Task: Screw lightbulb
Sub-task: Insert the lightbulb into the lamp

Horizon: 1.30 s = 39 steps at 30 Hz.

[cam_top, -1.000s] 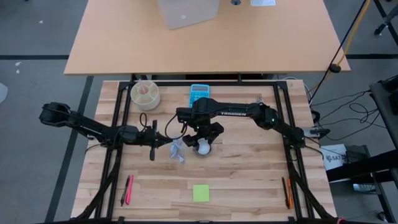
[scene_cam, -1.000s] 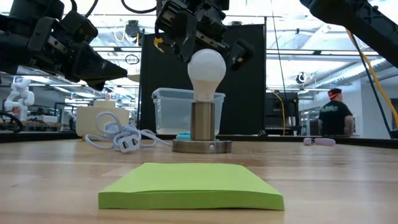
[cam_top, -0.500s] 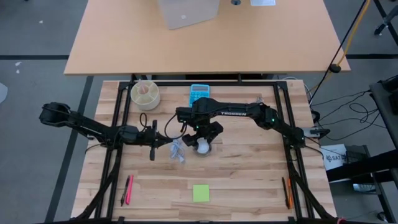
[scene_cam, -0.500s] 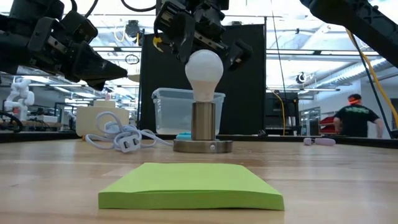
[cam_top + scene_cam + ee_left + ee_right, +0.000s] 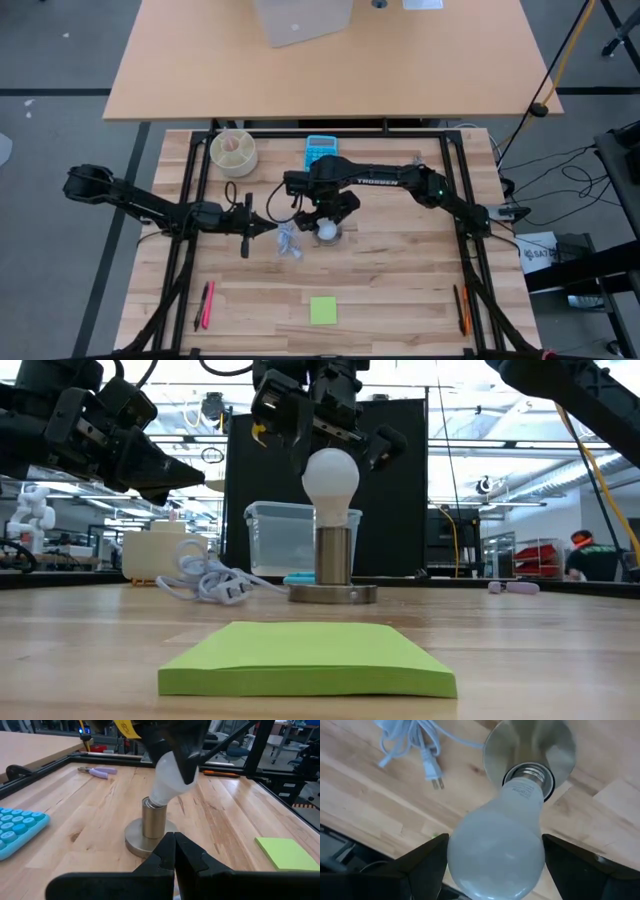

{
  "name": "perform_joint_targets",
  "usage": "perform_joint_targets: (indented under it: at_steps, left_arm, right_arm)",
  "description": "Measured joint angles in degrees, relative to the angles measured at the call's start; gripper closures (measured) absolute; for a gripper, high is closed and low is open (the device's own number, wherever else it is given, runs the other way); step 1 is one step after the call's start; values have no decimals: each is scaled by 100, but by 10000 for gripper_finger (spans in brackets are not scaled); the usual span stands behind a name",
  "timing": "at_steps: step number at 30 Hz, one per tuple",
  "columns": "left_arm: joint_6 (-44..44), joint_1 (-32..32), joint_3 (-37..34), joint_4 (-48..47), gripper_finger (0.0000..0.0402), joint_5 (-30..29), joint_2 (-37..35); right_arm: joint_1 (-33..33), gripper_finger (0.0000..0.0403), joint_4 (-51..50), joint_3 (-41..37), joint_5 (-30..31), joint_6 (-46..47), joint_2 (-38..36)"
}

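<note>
Right claw [image 5: 331, 445] grips the bulb [image 5: 331, 478], seemingly seated in the socket [image 5: 333, 565] mid-table; left claw [image 5: 262, 228] shut, empty, beside the cord [image 5: 288, 242].

A plain tan rectangular table [image 5: 330, 70] stands past the far edge of the workbench, on a grey floor [image 5: 55, 130] crossed by dark seams. A pale grey box [image 5: 303, 20] rests on that tan top. To the right, black cables [image 5: 560, 170] trail across the floor beside a dark equipment stand [image 5: 615, 170], and a yellow cord [image 5: 562, 55] slants downward. From bench level, a tall black panel [image 5: 400, 500] stands upright behind the workbench. Beyond it stretches an open workshop with a bright ceiling of long light strips [image 5: 480, 420], and a person in a dark shirt [image 5: 585, 560] at far right
</note>
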Motion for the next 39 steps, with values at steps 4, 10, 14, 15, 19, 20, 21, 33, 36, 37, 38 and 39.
perform_joint_targets:
  at_steps: [4,10,14,15,19,20,21,33,36,37,38,39]
  left_arm:
    - [0,0,0,-2,401,0,0]
    - [-2,-2,0,-16,401,2,-2]
    - [-4,0,0,-63,401,2,0]
    - [-4,0,0,-73,401,2,0]
    - [-7,-2,0,-76,401,2,0]
    - [-7,0,0,-76,401,2,-1]
    - [-7,0,0,-76,401,2,-2]
    - [-9,-1,0,-85,401,2,-1]
    - [-7,-1,0,-101,401,2,-2]
    - [-7,-2,0,-101,401,2,-2]
    - [-7,0,0,-102,401,2,-1]
    - [-7,-1,0,-103,401,2,0]
  right_arm:
    - [60,94,40,-2,176,13,-40]
    - [116,81,12,-1,449,23,-62]
    - [166,66,-1,-2,651,22,-68]
    - [177,63,3,-2,682,18,-68]
    - [241,57,12,-1,897,13,-68]
    - [256,57,22,-2,944,0,-68]
    - [268,57,46,0,1020,0,-70]
    - [413,57,173,2,1602,113,-332]
    - [447,57,118,2,1960,71,-528]
    - [452,57,130,2,2116,59,-628]
    - [465,57,130,2,2252,57,-732]
    - [482,57,143,2,2403,56,-841]
